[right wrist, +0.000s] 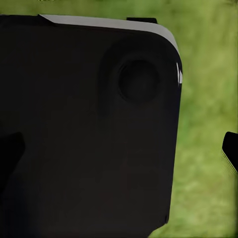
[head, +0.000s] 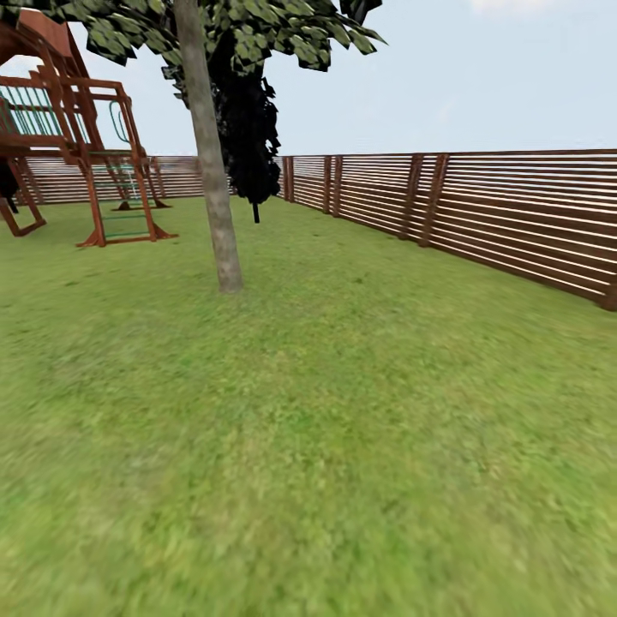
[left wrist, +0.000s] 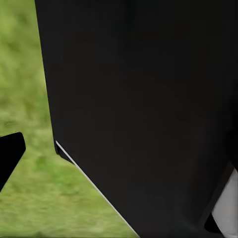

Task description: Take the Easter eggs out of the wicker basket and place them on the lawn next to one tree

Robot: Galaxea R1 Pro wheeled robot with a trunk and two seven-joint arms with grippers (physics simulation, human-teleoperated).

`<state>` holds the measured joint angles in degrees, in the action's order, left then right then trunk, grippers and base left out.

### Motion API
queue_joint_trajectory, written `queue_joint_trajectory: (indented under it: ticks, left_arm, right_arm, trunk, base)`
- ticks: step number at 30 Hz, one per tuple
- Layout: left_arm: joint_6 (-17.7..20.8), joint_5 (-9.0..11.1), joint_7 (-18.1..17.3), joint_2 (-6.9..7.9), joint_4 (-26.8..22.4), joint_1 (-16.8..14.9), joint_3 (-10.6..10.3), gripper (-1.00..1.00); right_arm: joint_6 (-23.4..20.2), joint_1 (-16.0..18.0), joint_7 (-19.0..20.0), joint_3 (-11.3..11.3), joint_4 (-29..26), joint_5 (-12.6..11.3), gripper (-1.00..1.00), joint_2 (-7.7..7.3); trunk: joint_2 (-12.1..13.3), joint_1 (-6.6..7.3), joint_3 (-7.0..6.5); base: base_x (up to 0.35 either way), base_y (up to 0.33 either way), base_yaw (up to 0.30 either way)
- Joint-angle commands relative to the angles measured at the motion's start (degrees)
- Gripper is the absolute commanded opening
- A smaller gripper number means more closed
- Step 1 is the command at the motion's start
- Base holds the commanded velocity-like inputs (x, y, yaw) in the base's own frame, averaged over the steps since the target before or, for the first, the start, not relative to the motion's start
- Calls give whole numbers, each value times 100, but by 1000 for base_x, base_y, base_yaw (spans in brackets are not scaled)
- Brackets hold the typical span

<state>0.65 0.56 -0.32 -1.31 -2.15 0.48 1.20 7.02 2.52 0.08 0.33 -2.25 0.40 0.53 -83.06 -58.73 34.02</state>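
Observation:
A tree with a bare grey-beige trunk and a green leafy crown stands on the lawn ahead and a little to the left in the head view. The Easter eggs and the wicker basket are out of view. In the left wrist view my left gripper hangs over grass beside a black part of my body, with one dark fingertip at the frame's edge. My right gripper is likewise against my black body, a fingertip showing at each side edge. Both look open and hold nothing.
A brown horizontal-slat fence runs along the right and the back of the garden. A red-brown wooden playset stands at the far left. A narrow dark tree rises behind the trunk near the fence. Grass stretches from me to the tree.

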Motion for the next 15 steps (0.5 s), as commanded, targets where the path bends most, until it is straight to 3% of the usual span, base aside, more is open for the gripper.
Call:
queue_joint_trajectory:
  ticks: [1, 15]
  left_arm:
    - [6, 6, -3, -1, -14, 5, 12, 100]
    - [7, 6, -3, -2, -14, 4, 12, 100]
  right_arm:
    - [19, 3, 1, 2, 6, 4, 100, 0]
    - [19, 3, 1, 2, 6, 4, 100, 0]
  trunk:
    - [-2, 0, 4]
    - [-2, 0, 4]
  base:
    - [0, 0, 295]
    - [0, 0, 295]
